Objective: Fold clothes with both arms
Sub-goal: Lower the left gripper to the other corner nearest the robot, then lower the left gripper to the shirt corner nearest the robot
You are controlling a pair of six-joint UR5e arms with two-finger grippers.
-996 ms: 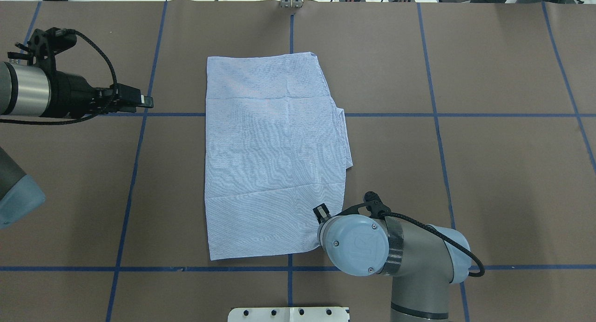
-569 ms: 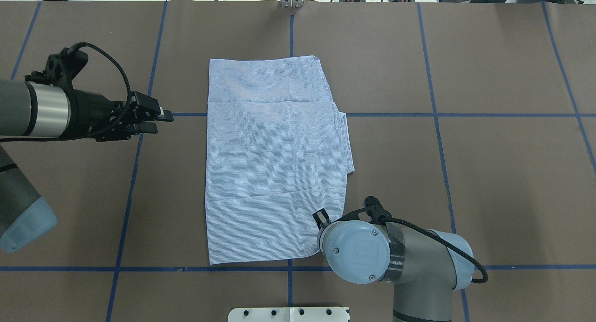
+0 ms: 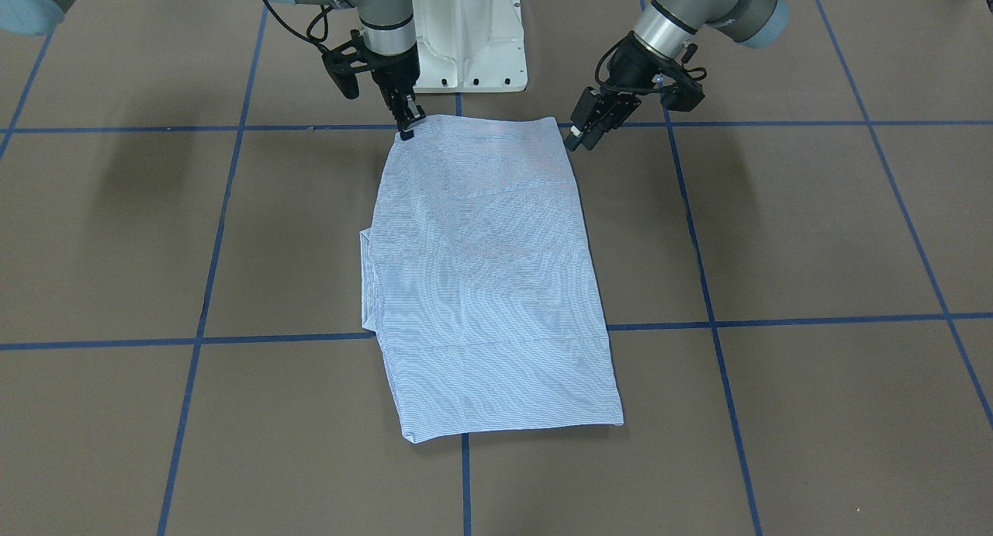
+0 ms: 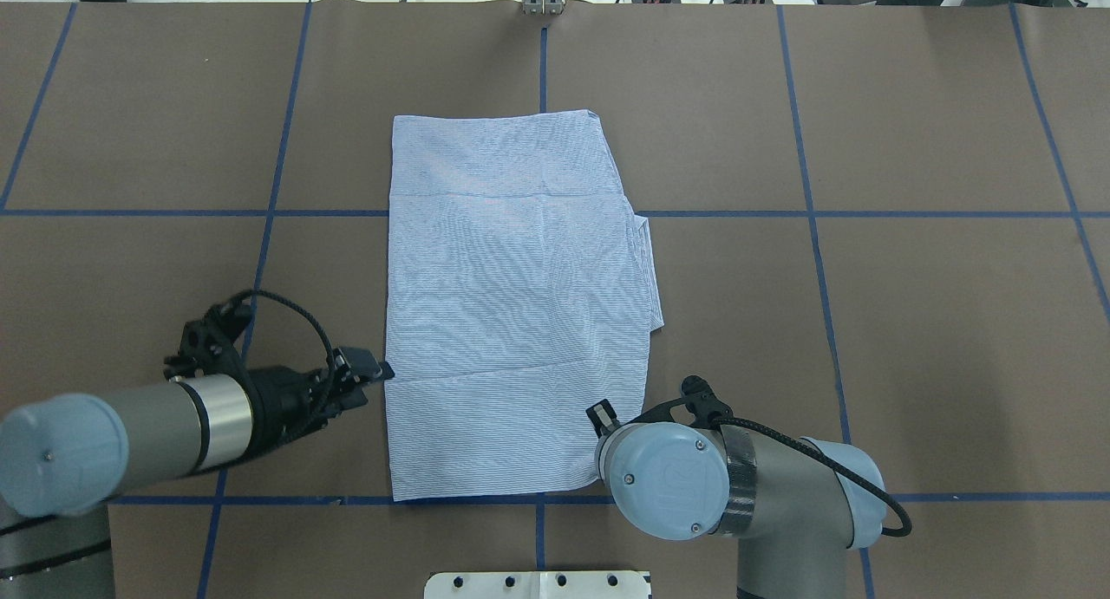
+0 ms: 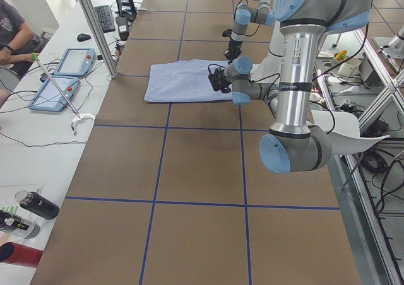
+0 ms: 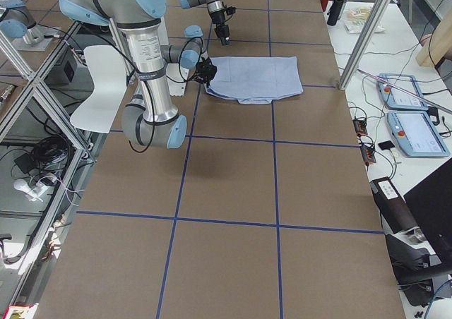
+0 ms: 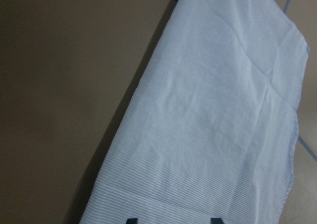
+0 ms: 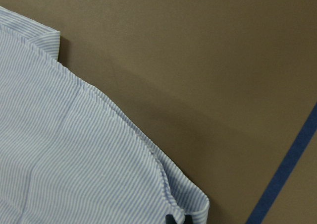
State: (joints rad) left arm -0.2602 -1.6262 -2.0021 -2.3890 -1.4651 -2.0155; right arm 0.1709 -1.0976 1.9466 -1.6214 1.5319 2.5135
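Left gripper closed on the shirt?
No. On the left gripper the fingers stand wide apart, right at the edge of the shirt.

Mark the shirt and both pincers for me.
shirt (image 4: 516,304): overhead view, middle of the folded panel.
left pincer (image 3: 579,140): front-facing view, between its fingertips, beside the shirt's near corner.
right pincer (image 3: 406,131): front-facing view, between its fingertips, at the shirt's other near corner.

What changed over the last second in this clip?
The left tool swung from off the far left of the shirt toward the robot and is now open beside its near left edge. The right tool, closed on the near right corner, drew the shirt slightly toward the robot. The shirt stays flat and folded.
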